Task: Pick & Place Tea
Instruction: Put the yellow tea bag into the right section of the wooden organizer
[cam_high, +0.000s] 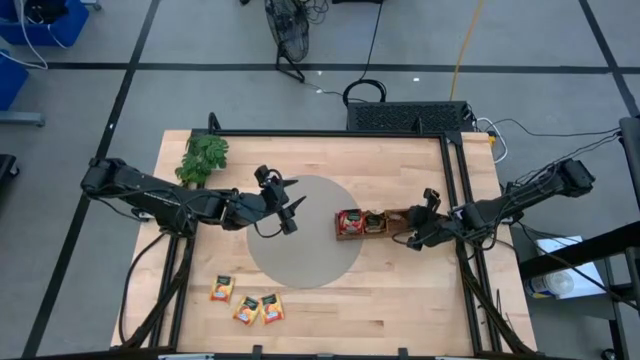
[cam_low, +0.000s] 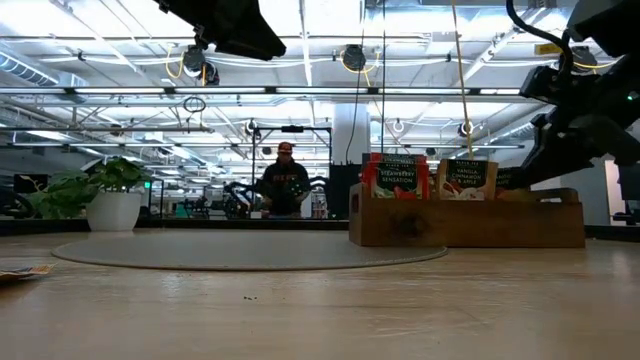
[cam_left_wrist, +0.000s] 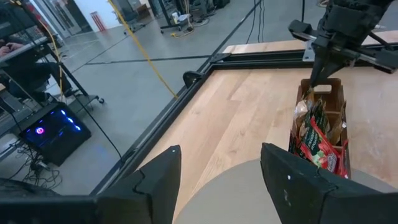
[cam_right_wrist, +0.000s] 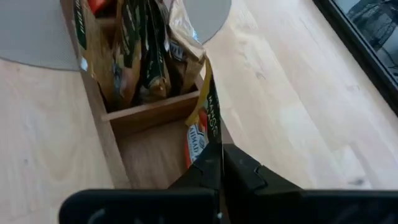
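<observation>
Two claws work the counter: the right claw (cam_right_wrist: 214, 174), clenched on an orange tea sachet (cam_right_wrist: 205, 127), hangs over the wooden tray's (cam_right_wrist: 152, 112) empty compartment to drop it, while the left claw (cam_high: 283, 215) hovers released above the mat (cam_high: 300, 250)

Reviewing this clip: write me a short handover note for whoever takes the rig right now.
Right gripper: shut on an orange-yellow tea sachet, held over the empty end compartment of the wooden tray.
Left gripper: open, empty, hovering over the grey round mat.
Done: red sachets fill one end compartment of the tray, and darker sachets the middle one.
Left: release the held sachet into the tray, then fetch the three orange-yellow sachets lying on the table's near edge.
</observation>
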